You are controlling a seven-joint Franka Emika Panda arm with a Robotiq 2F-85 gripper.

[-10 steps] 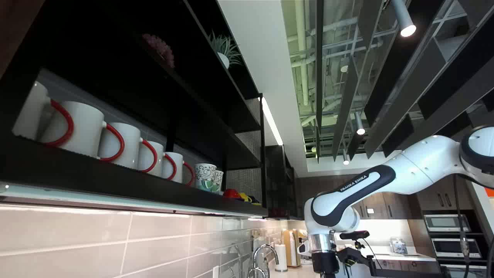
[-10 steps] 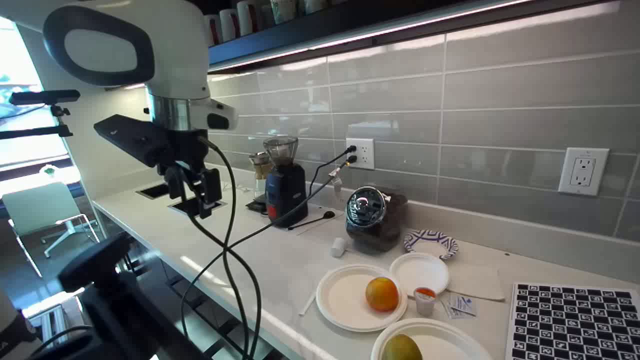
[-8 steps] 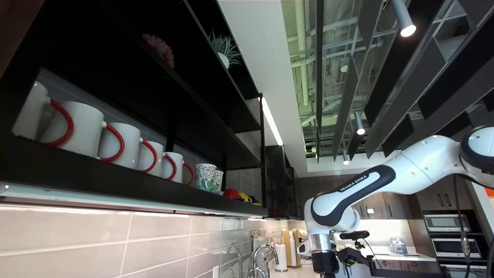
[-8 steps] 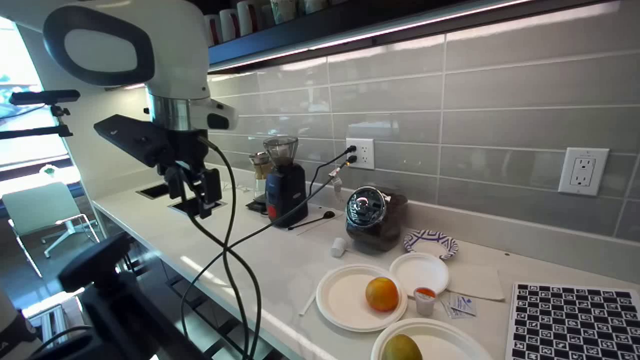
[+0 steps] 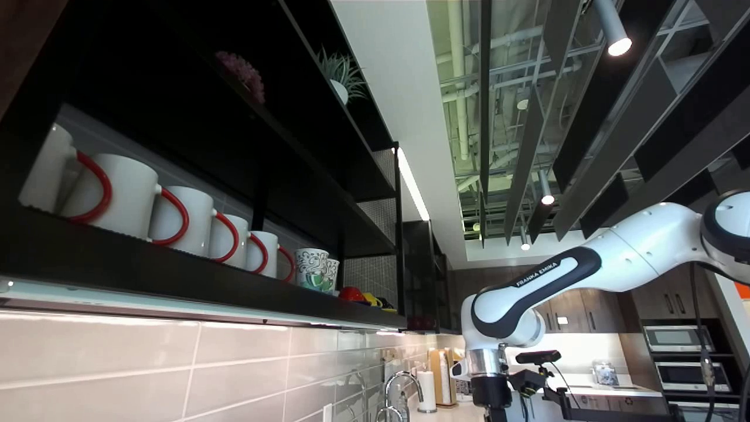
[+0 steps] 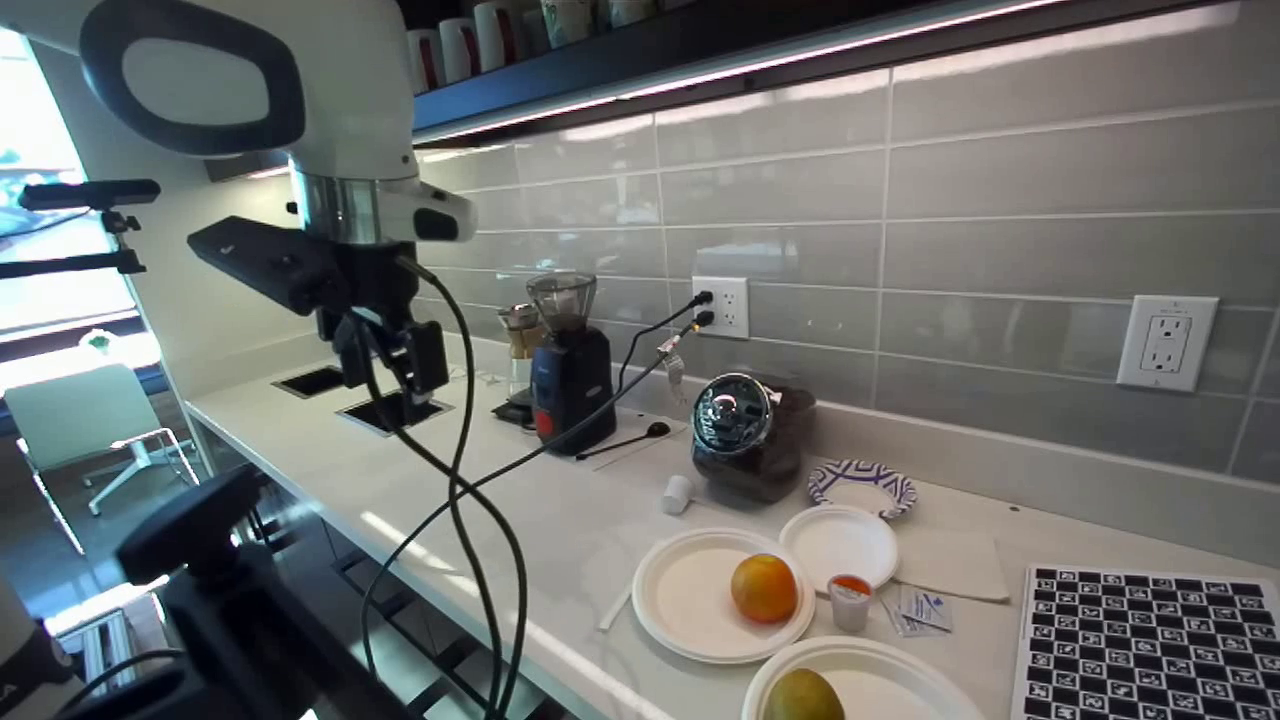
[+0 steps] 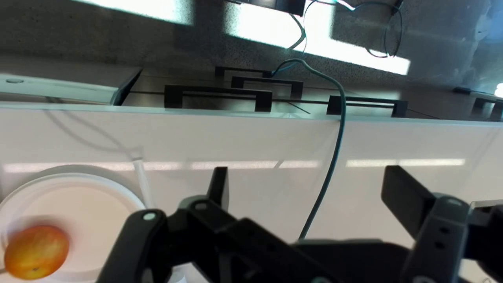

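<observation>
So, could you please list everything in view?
Plates: 3, white, counter
Fruits: 2, orange and green, on plates
Patterned dish: 1, purple and white, counter
Small cups: 2, pale, counter
Napkin: 1, white, counter
Jar: 1, dark, counter
Grinder: 1, dark, counter
Carafe: 1, clear, beside grinder
Spoon: 1, black, near grinder
Checkerboard: 1, black and white, counter
Outlets: at least 2, white, wall
Mugs: at least 5, white with red handles, shelf
Paper cups: 2, patterned white, shelf
Plants: 2, green and pink, above shelf
Towel roll: 1, white, counter
Chair: 1, pale green, background
Appliances: at least 2, silver, background
Cables: several, dark, around counter
Arm: 1, white, above counter
Fingers: 2, black, apart, above counter
</observation>
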